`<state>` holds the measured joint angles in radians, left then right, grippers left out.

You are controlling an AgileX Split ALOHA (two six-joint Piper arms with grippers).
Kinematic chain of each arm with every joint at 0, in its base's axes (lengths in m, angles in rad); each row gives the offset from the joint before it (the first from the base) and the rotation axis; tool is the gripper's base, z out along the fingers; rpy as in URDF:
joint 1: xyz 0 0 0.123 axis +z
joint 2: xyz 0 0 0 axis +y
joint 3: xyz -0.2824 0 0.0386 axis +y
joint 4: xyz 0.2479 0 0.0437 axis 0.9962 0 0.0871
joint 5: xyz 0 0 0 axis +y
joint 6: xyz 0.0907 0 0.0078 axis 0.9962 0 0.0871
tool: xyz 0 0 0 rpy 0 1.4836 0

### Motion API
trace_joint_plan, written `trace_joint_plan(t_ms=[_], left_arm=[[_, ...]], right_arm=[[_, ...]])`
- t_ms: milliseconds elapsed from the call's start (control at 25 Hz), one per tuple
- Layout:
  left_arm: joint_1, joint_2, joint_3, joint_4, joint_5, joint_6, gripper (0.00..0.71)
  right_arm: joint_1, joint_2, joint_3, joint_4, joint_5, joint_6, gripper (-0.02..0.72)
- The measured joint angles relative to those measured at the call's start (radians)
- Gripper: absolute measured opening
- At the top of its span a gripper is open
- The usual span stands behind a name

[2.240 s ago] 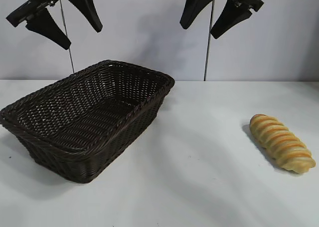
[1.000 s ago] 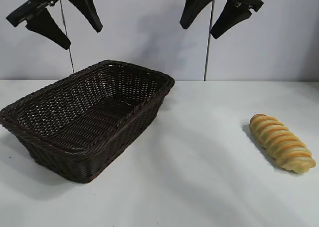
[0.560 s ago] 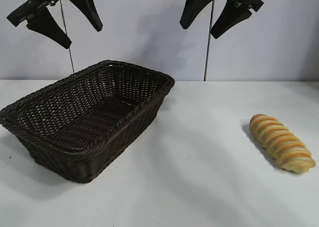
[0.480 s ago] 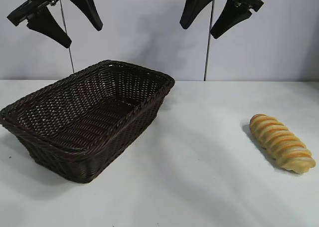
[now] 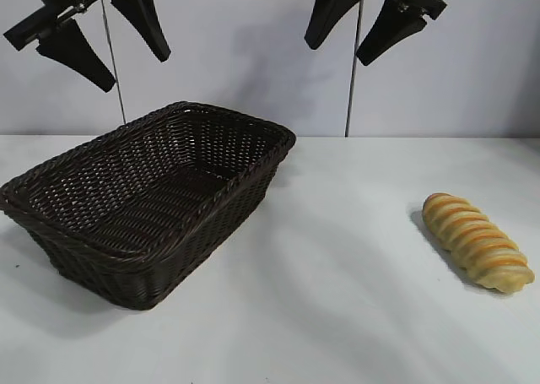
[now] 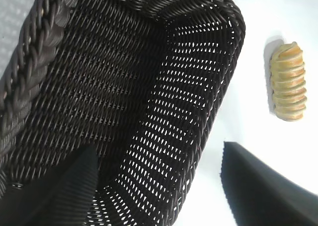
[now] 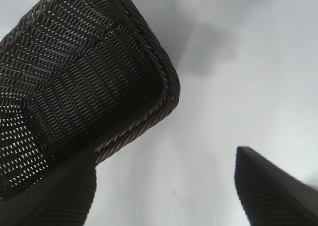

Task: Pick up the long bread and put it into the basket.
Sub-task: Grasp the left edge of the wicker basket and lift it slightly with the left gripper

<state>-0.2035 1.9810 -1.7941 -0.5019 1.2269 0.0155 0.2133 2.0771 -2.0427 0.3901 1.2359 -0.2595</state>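
The long bread (image 5: 477,241), a golden-yellow ridged loaf with orange-brown stripes, lies on the white table at the right; it also shows in the left wrist view (image 6: 287,81). The basket (image 5: 67,236), dark brown wicker with a braided rim, stands at the left and holds nothing; it shows in the left wrist view (image 6: 218,67) and the right wrist view (image 7: 169,94). My left gripper (image 5: 103,46) hangs open high above the basket. My right gripper (image 5: 344,38) hangs open high above the table's middle, far from the bread.
The white table (image 5: 337,316) stretches between the basket and the bread. Two thin vertical rods (image 5: 353,72) stand against the pale back wall.
My left gripper has shifted slightly to the left and down. The right gripper, the bread and the basket have not moved.
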Motion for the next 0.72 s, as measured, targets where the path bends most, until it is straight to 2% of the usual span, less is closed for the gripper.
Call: trace_joint_plan(t_ms=[360,560,720], left_arm=[[-0.037,-0.039,0.025,0.003,0.001,-0.007,0.511],[-0.041,-0.104,0.19,0.002,-0.011,-0.007,0.511],[-0.041,-0.203,0.377,0.002,-0.109,-0.008,0.511]], right_arm=[[0.0,0.0,0.0,0.0,0.001,0.0,0.557],[0.0,0.0,0.0,0.0,0.001,0.0,0.557],[0.0,0.0,0.0,0.0,0.001,0.0,0.557]])
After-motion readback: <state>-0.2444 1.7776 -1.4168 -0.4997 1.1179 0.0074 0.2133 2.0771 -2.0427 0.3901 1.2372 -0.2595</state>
